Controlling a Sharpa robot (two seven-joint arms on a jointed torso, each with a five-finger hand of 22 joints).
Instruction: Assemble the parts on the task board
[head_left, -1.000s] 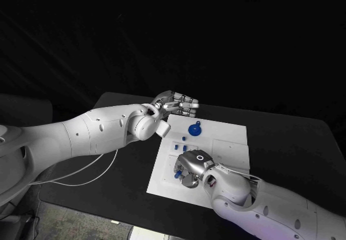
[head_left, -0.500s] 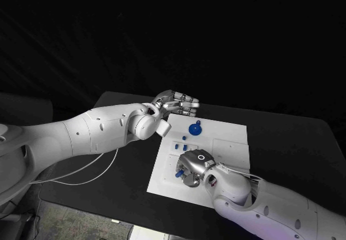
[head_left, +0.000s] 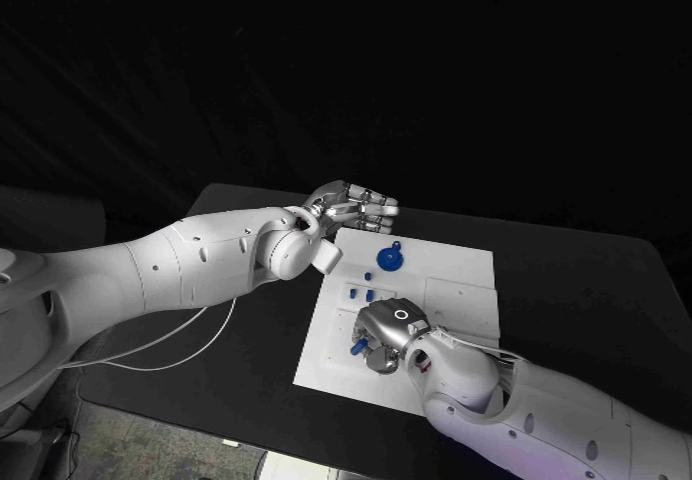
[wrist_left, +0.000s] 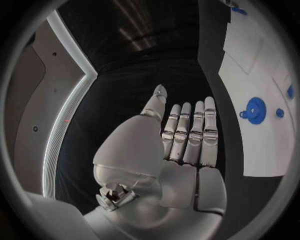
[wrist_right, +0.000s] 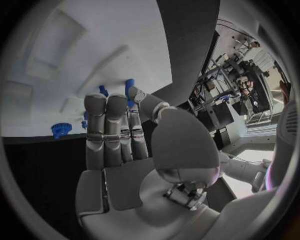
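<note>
Fingers of my right hand are together, curled towards the thumb; thumb and a fingertip pinch a small blue part over the near end of the task board. In head view that part shows at the hand's 9 o'clock. Left hand holds nothing, fingers straight and side by side, above the black counter just off the board's far corner, approx 11 o'clock from board centre. Blue round part w/ a knob sits at the board's 12 o'clock end. Three small blue pieces stand mid-board, btwn round part and right hand.
</note>
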